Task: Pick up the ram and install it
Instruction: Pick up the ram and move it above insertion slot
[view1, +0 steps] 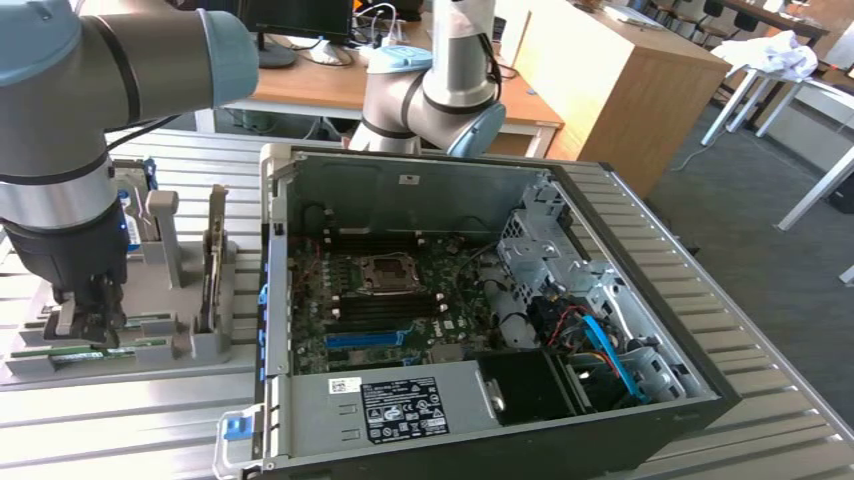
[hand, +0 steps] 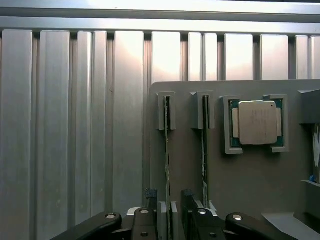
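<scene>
Wrist view: claw (hand: 169, 199) spread, one finger (hand: 151, 200) on each side of the ram (hand: 166, 150). The stick passes between the fingers; cannot tell whether either pad touches it. The ram stands on edge in a slotted post of the grey holder (hand: 250, 175), seen edge-on as a thin green line. It is not lifted and is still seated in its slot.

A second stick (hand: 204, 150) stands on edge in the next slot, just beside the ram and parallel to it, outside the claw. Past that, a square silver processor (hand: 257, 122) lies flat in its own framed pocket of the same holder, apart from both sticks.

Exterior view: arm (view1: 67, 130) reaches straight down over the holder (view1: 200, 345), with the claw (view1: 87, 325) low among the holder's posts. The holder rests on the slatted metal bench (view1: 134, 420), toward the bench edge on the exterior view's left. An open computer case (view1: 400, 185) takes up the middle of the bench, just beside the holder. Its side is off and the motherboard (view1: 400, 300) is exposed. The claw is well apart from the motherboard.
</scene>
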